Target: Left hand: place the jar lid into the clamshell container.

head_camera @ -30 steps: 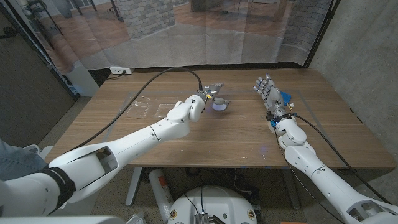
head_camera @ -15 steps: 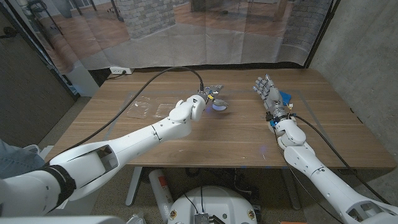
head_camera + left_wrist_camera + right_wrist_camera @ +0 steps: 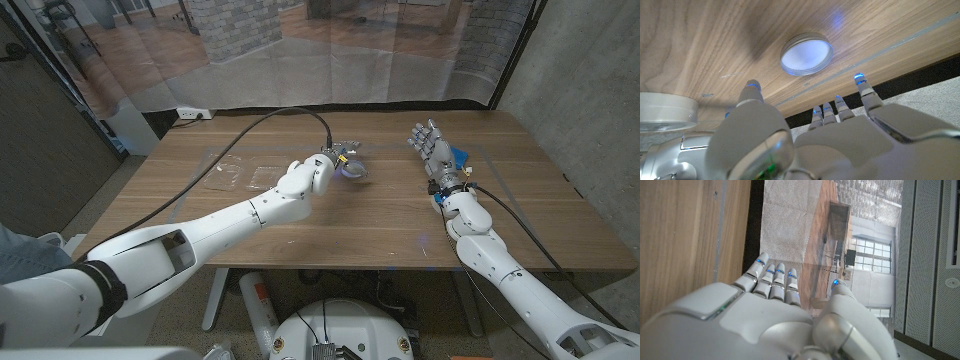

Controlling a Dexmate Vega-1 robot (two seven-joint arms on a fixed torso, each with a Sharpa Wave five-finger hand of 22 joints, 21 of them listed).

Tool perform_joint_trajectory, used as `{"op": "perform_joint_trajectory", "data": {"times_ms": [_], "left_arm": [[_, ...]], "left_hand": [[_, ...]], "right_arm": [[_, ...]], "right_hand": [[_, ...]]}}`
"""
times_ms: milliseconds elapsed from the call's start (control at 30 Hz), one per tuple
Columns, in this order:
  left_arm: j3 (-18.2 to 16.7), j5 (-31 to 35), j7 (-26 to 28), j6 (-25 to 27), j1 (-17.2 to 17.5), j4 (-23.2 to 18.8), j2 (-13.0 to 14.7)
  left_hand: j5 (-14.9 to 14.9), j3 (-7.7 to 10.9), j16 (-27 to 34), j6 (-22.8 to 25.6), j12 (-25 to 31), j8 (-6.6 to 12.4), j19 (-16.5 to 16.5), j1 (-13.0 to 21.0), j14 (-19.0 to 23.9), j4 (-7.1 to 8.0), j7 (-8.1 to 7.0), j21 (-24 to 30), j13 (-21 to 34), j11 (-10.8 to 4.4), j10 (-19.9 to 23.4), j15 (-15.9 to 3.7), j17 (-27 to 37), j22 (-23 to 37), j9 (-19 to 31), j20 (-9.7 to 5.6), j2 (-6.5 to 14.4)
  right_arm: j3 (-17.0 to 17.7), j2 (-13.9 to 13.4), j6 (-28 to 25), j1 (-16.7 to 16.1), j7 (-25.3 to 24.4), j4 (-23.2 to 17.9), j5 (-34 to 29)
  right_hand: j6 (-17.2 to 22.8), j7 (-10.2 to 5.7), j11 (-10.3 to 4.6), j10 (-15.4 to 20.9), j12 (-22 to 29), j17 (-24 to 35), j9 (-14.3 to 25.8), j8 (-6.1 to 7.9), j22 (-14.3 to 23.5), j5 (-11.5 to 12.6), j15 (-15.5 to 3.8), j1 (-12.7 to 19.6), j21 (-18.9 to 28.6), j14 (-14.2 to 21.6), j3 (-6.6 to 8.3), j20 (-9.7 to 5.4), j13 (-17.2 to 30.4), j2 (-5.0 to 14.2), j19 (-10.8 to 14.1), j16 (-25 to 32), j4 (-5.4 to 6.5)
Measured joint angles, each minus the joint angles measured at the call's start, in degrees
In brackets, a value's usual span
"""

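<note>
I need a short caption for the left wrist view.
Left hand, fingers spread, hovers near the jar lid on the wooden table.

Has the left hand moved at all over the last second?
Yes, slightly. In the head view the left hand has edged down and a little toward the robot's right, closing on the jar lid, which lies where it was on the table.

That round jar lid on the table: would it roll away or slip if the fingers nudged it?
The jar lid lies flat on the wood, so it would probably slide, not roll. It looks rigid and shallow, likely light. Its low smooth rim may be hard to pinch.
</note>
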Motion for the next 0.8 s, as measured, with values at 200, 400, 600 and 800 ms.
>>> {"op": "perform_joint_trajectory", "data": {"times_ms": [200, 400, 600, 800], "left_arm": [[0.4, 0.6, -0.6, 0.4, -0.2, 0.5, -0.2], [0.9, 0.9, -0.7, 0.6, -0.4, 1.2, -0.5], [1.0, 0.9, -0.7, 0.7, -0.5, 1.7, -0.6], [1.0, 0.9, -0.2, 0.6, -0.6, 2.9, -1.0]], "left_hand": [[0.0, -0.09, 0.0, 0.6, 0.0, 0.00, 0.2, 0.5, 0.0, -0.09, 0.00, 0.0, 0.0, -0.31, 0.3, 0.00, 0.0, 0.0, 0.0, -0.22, 0.0], [0.2, 0.01, 0.0, 0.9, 0.0, 0.00, 0.5, 0.7, 0.1, -0.47, 0.33, 0.0, 0.0, -0.31, 0.3, 0.05, 0.0, 0.0, 0.0, 0.04, 0.3], [0.2, 0.03, 0.0, 1.4, 0.3, 0.00, 0.6, 1.3, 0.3, -0.49, 0.21, 0.0, 0.0, -0.52, 0.5, 0.29, 0.0, 0.0, 0.0, 0.22, 0.3], [0.2, 0.25, 0.0, 1.6, 0.3, 0.24, 0.9, 1.6, 0.3, -0.70, 0.34, 0.0, 0.0, -0.61, 0.6, 0.29, 0.0, 0.0, 0.0, -0.08, 0.5]], "right_arm": [[0.1, 0.0, 0.0, 0.0, 0.0, -0.1, 0.1], [0.1, 0.1, 0.0, 0.1, -0.1, -0.1, 0.2], [0.0, 0.3, -0.1, 0.5, -0.1, 0.3, 0.2], [-0.3, 0.6, -0.3, 0.9, -0.1, 0.9, 0.0]], "right_hand": [[0.0, 0.00, 0.11, 0.1, 0.0, 0.0, 0.0, 0.00, 0.0, 0.0, 0.00, 0.0, 0.0, 0.0, 0.00, -0.32, 0.0, 0.00, 0.3, 0.0, 0.00], [0.0, 0.00, 0.11, 0.1, 0.0, 0.0, 0.0, 0.00, 0.0, 0.0, 0.00, 0.0, -0.4, 0.0, 0.00, -0.31, 0.0, 0.00, 0.3, 0.0, 0.00], [0.0, 0.00, 0.11, 0.1, 0.0, 0.0, 0.0, 0.00, 0.0, 0.0, 0.00, 0.0, -0.4, 0.0, 0.00, -0.31, 0.0, 0.00, 0.3, 0.0, 0.00], [0.0, 0.01, 0.11, 0.1, 0.0, 0.0, 0.0, 0.00, 0.0, 0.0, 0.00, 0.0, -0.4, 0.0, -0.24, -0.31, 0.0, 0.00, 0.3, 0.0, -0.24]]}}
